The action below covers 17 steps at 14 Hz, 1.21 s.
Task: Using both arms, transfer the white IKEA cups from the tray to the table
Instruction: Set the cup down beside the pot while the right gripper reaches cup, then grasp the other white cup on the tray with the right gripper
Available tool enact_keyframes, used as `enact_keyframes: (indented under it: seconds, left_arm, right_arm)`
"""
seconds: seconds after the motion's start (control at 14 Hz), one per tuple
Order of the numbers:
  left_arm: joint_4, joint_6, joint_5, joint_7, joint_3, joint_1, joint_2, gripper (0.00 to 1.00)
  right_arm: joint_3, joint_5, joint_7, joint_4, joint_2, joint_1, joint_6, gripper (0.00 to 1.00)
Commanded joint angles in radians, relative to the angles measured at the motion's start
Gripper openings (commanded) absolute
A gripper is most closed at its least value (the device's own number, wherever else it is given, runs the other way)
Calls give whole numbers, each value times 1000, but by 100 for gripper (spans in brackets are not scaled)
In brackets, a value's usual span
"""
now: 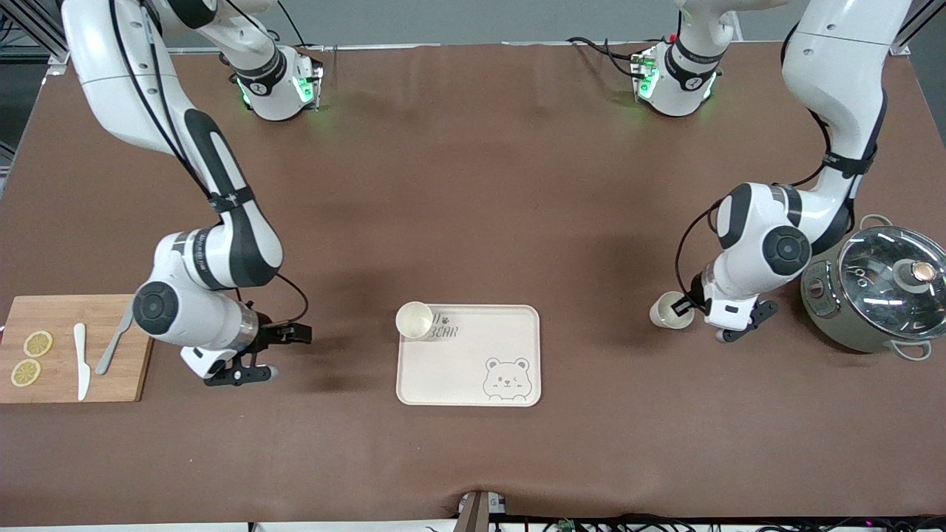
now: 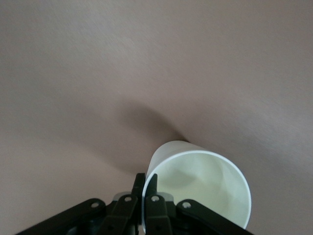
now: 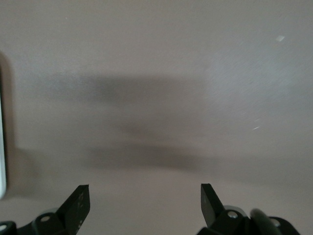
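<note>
Cups are the small things on this brown table (image 1: 473, 185): two plain cream-white tapered cups without handles. One white cup (image 1: 414, 320) stands upright on the cream rectangular tray with a bear drawing (image 1: 473, 384), in the tray's corner toward the right arm's end of the table and farther from the front camera. The second white cup (image 1: 671, 309) is off this tray, well apart from it toward the left arm's end, between the tray and a grey-green round cooking pot with a glass lid (image 1: 876, 290). The left gripper (image 2: 146, 188) is at this second cup, and its black fingers (image 2: 152, 186) are closed on the cup's rim, one inside and one outside the wall. The right gripper (image 3: 144, 198) is low over bare table between the tray and a wooden cutting board (image 1: 66, 314); its fingers (image 3: 78, 200) are spread wide and hold nothing. On the board lie two lemon slices (image 1: 31, 357), a white knife (image 1: 80, 360) and a grey utensil (image 1: 112, 343), all well apart from the tray.
</note>
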Motion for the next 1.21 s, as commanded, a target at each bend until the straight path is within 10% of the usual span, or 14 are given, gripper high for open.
enact_keyframes:
  seconds: [0.0,0.14,1.14]
  left_arm:
    - [-27,21,22,56,-9,33,-9,28]
    - [-26,21,20,70,-9,53,-9,100]
    - [146,-262,20,211,-3,89,-150,100]
  right_arm:
    - [22,7,232,12,-13,74,-10,100]
    - [24,9,413,21,-13,151,1,100]
    - [22,115,522,18,4,222,30,100]
